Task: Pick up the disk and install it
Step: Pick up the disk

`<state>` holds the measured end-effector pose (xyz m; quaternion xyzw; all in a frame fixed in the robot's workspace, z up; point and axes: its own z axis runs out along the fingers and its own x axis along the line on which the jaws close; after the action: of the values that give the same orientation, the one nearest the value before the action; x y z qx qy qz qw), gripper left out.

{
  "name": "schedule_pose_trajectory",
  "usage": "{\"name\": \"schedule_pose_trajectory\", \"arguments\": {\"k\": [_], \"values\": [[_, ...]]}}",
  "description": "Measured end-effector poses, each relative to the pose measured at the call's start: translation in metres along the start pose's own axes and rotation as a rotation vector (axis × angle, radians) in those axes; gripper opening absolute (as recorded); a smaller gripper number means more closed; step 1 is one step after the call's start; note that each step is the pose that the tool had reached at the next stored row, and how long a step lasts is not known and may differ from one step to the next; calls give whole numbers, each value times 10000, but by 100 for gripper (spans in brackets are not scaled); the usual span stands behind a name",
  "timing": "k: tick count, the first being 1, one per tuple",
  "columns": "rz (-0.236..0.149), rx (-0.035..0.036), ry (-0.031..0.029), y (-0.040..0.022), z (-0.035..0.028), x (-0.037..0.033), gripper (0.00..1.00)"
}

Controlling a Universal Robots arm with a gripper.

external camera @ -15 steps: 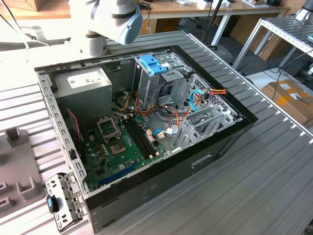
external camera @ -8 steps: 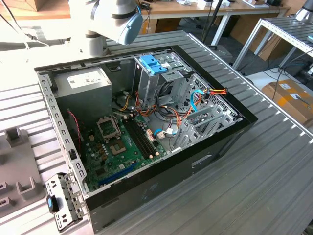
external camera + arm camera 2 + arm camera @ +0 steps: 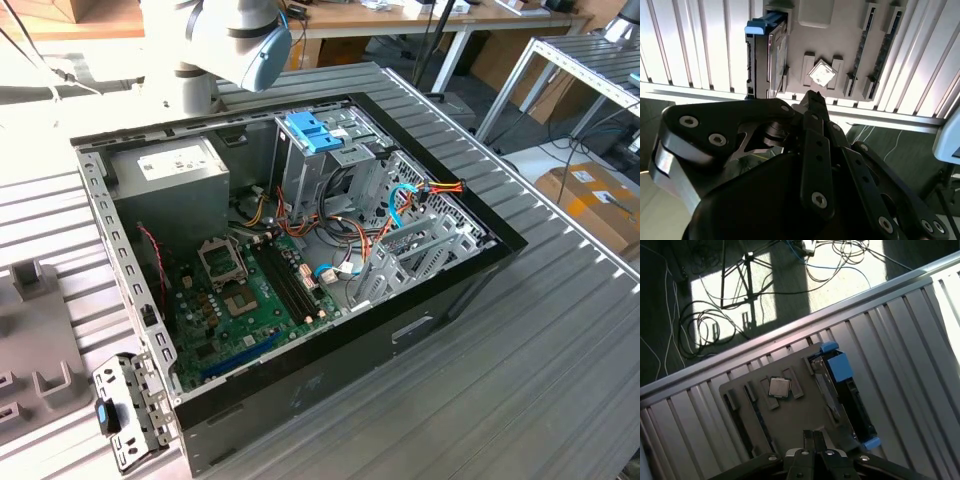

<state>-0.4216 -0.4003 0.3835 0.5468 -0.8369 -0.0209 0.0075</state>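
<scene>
well, in both wrist views we see the gripper (image 3: 813, 436) (image 3: 811, 96) with its two fingers pressed together tip to tip, clasping no object. it hangs over a grey fixture plate (image 3: 795, 415) (image 3: 840, 40) that lies on the ribbed metal table (image 3: 920, 365).

the disk (image 3: 845, 395) (image 3: 767, 55) stands on its edge in a slot at one side of that plate, its dark body framed by bright blue rails. we find the fingertips apart from the disk, though near it, above the plate.

a small square processor chip (image 3: 779, 387) (image 3: 821, 74) sits between two raised blocks on the plate, and memory sticks (image 3: 887, 45) stand in slots further along. beyond the table's edge the floor (image 3: 700, 315) carries loose cables.

in the exterior view the arm (image 3: 235, 35) shows behind the open computer case (image 3: 420, 320). inside the case we make out a grey power-supply box (image 3: 170, 170), a green motherboard (image 3: 240, 300) and a bare blue bracket (image 3: 313, 130) on top of the drive cage (image 3: 340, 170).
</scene>
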Motion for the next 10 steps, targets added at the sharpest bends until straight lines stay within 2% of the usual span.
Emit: {"name": "schedule_pose_trajectory", "arguments": {"k": [10], "values": [[-629,-7,27,0,0,0,11]]}}
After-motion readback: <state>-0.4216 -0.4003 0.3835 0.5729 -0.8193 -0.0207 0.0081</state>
